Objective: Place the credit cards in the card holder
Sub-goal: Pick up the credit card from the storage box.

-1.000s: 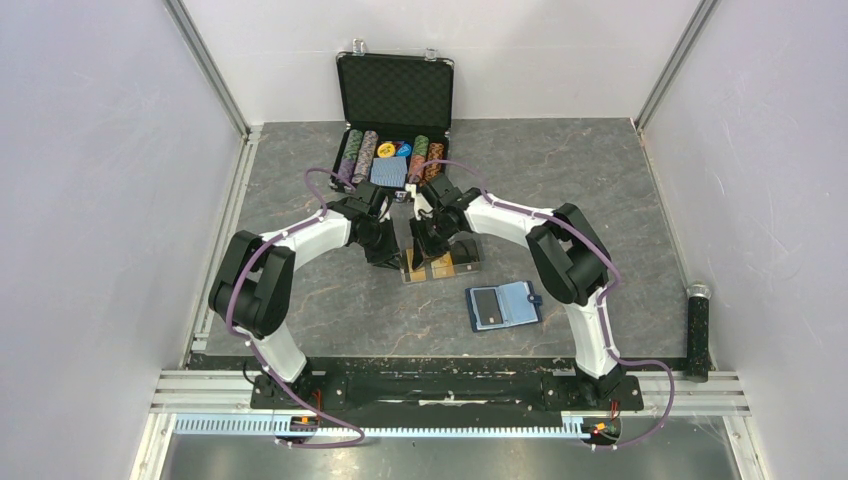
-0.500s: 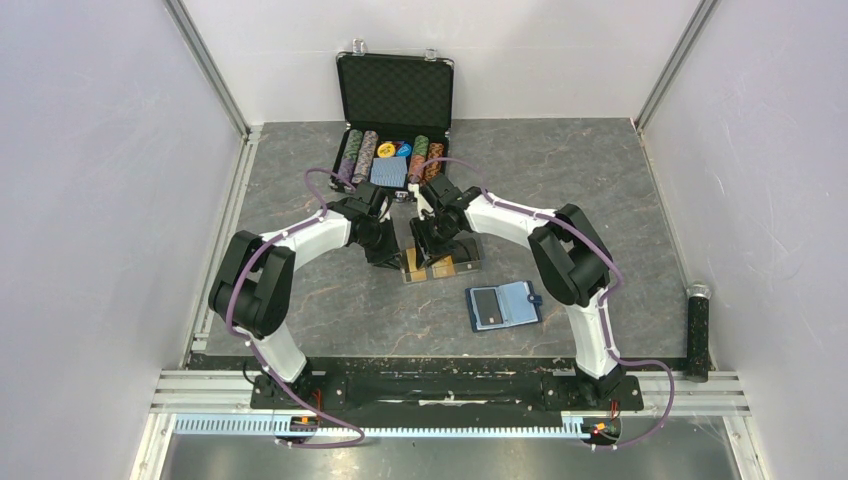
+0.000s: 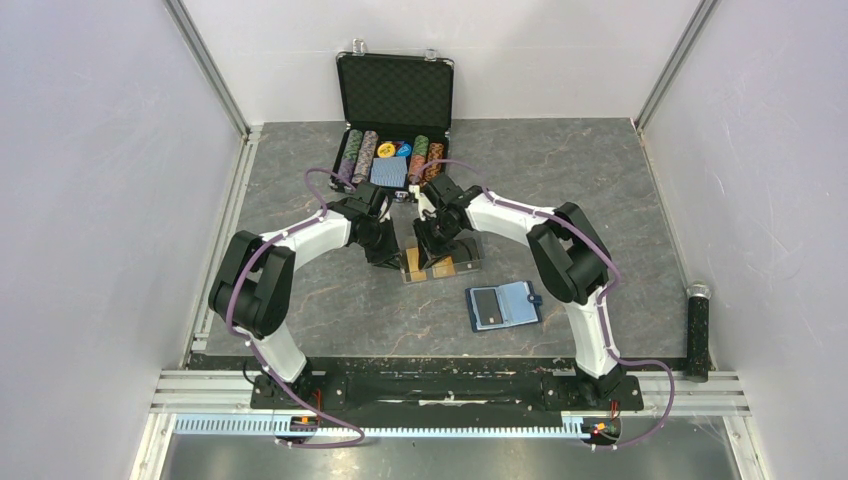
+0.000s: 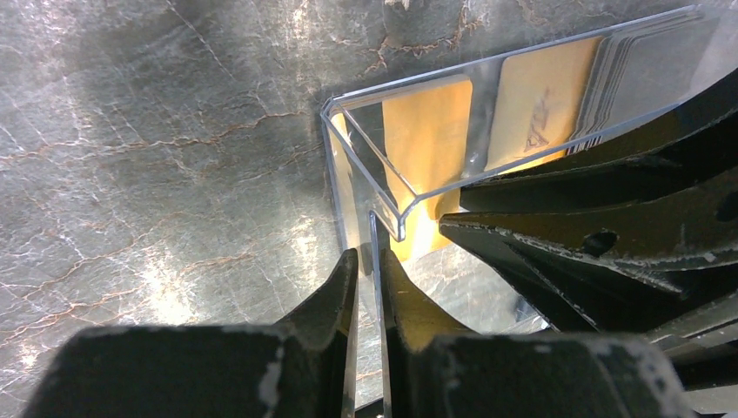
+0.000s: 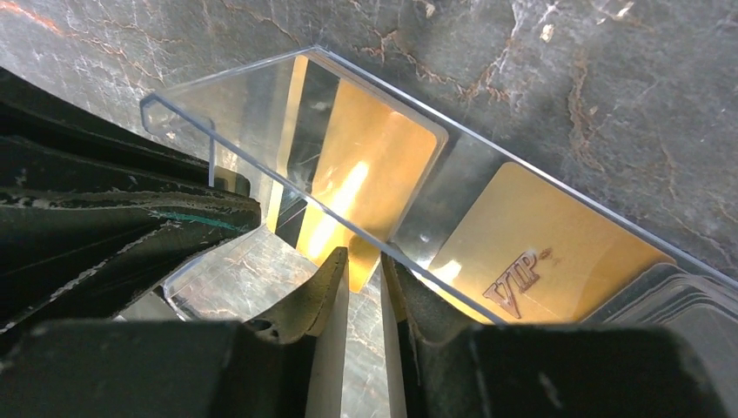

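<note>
Finding: left pincer [image 4: 367, 258] clenched on the clear plastic tray [image 4: 361, 157] wall steadies it, so right pincer [image 5: 364, 258], jaws narrow and grip not determinable, should pinch 1 gold credit card [image 5: 374, 148] squarely, lift it clear of the wall, then carry it to the open card holder [image 3: 503, 305] lying apart on the glossy marbled bench [image 3: 620, 200] between white walls [image 3: 100, 200].

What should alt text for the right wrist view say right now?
The right gripper, its black fingertips nearly together, sits at the lower corner of a gold-orange plastic credit card inside a clear plastic tray; whether it grips the card is unclear. A second gold card marked VIP lies beside it.
</note>
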Robot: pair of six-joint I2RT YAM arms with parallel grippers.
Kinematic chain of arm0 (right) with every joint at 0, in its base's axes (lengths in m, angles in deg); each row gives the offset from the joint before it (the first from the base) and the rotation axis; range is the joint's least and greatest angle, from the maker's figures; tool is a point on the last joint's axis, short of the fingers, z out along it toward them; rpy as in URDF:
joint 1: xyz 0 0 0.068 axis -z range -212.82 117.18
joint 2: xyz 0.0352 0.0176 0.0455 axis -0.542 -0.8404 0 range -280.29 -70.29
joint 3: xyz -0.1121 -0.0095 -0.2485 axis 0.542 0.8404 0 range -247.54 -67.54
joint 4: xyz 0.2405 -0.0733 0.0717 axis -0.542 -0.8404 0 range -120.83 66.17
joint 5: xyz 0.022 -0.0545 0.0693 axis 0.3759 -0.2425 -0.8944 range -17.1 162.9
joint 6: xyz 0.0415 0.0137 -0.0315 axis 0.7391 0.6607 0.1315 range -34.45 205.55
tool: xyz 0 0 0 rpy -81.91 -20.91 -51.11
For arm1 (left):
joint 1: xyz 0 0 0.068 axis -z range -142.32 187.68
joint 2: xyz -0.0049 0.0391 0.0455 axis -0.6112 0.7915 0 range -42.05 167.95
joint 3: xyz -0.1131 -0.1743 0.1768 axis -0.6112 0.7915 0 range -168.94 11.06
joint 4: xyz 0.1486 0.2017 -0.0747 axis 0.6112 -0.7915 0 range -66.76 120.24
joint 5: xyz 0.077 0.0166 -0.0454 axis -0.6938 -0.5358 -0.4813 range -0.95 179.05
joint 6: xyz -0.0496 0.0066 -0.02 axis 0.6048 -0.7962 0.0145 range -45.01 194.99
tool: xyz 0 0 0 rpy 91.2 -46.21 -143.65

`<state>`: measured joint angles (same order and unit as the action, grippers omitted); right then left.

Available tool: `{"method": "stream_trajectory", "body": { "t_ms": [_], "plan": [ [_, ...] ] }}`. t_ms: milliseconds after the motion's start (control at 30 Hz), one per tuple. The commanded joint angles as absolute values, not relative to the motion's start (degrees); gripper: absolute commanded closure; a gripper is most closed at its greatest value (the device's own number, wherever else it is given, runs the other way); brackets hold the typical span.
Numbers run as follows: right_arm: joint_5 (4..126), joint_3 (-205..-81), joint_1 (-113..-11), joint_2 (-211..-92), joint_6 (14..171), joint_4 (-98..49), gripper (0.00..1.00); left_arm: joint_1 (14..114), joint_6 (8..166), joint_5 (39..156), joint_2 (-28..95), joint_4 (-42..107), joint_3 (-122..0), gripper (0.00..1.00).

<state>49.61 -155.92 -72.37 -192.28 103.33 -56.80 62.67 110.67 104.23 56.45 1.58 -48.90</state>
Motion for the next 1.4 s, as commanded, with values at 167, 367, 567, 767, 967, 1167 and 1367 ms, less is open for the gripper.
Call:
{"method": "stream_trajectory", "body": {
  "t_ms": [167, 367, 567, 767, 967, 1167, 1367],
  "plan": [
    [44.1, -157.3, -72.9, -193.2, 105.5, -52.5, 0.97, 63.2, 110.5, 103.2, 57.0, 0.6, -47.3, 0.92],
    [43.2, -157.5, -72.9, -192.5, 106.1, -52.2, 1.0, 63.2, 110.5, 103.2, 57.0, 0.6, -47.3, 0.92],
    [42.9, -158.0, -72.9, -191.0, 106.8, -51.8, 1.0, 63.2, 110.6, 103.1, 57.0, 0.6, -47.1, 0.92],
    [41.8, -157.5, -72.9, -189.1, 108.2, -50.0, 1.0, 63.3, 110.6, 103.1, 56.9, 0.6, -47.1, 0.92],
    [41.3, -156.8, -72.9, -187.6, 109.3, -48.0, 1.0, 63.2, 110.5, 102.9, 56.8, 0.6, -46.8, 0.92],
    [41.3, -155.8, -72.8, -187.4, 109.7, -47.1, 1.0, 63.2, 110.4, 102.9, 56.9, 0.6, -46.8, 0.92],
    [42.3, -154.8, -72.8, -188.8, 109.1, -47.3, 0.97, 63.2, 110.5, 102.9, 56.8, 0.6, -46.7, 0.92]
  ]
}}
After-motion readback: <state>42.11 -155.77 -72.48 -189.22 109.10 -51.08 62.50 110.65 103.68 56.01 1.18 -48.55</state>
